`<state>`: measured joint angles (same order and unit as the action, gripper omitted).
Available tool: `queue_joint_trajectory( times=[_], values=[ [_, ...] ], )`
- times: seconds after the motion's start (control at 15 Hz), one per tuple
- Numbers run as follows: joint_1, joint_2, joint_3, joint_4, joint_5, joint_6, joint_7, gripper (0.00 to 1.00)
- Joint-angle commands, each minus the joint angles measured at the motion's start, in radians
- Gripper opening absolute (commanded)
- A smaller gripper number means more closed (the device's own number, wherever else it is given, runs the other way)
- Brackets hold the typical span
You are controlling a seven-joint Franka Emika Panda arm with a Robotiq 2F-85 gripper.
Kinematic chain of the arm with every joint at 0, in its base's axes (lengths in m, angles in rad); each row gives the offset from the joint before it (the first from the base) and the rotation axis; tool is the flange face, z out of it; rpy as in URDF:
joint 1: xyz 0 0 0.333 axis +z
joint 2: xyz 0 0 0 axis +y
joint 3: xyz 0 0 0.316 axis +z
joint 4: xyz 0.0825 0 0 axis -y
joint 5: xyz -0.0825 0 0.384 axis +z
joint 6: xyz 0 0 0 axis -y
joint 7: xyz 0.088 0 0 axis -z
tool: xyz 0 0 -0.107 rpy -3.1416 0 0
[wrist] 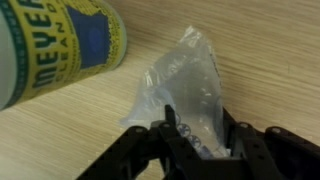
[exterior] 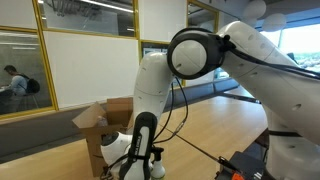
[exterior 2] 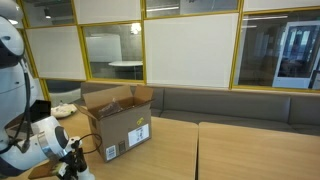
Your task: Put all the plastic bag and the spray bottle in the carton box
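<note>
In the wrist view a clear, crumpled plastic bag (wrist: 185,75) lies on the wooden table. My gripper (wrist: 200,135) is down over its near end, with both fingers closing around the plastic. A spray bottle (wrist: 55,45) with a yellow and blue label lies just beyond the bag at the upper left. The open carton box shows in both exterior views (exterior: 100,125) (exterior 2: 125,125), standing on the table with its flaps up. My gripper is low at the table beside the box (exterior: 140,165) (exterior 2: 72,160). The bag is hidden in the exterior views, but the bottle shows beside my gripper in the first.
The wooden table (exterior 2: 230,150) extends away from the box. A grey bench (exterior 2: 240,103) runs along the glass wall behind. A small white dish (exterior 2: 63,110) sits beyond the box. Cables (exterior: 200,150) trail from the arm.
</note>
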<state>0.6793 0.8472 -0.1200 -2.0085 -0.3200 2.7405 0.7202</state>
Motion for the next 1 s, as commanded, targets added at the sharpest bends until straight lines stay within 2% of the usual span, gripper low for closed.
queue_joint_trajectory(
  times=[0.0,0.27,0.4,0.6,0.8,0.93],
  values=[
    [0.031,-0.011,-0.040,-0.011,0.027,0.012,0.007,0.15],
    [0.027,-0.087,-0.074,-0.061,0.057,-0.009,0.030,0.10],
    [0.036,-0.143,-0.101,-0.102,0.060,-0.015,0.053,0.14],
    [0.058,-0.251,-0.145,-0.168,0.038,-0.036,0.103,0.14],
    [0.106,-0.378,-0.204,-0.232,-0.018,-0.077,0.190,0.13],
    [0.138,-0.473,-0.235,-0.259,-0.094,-0.131,0.271,0.14]
  ],
)
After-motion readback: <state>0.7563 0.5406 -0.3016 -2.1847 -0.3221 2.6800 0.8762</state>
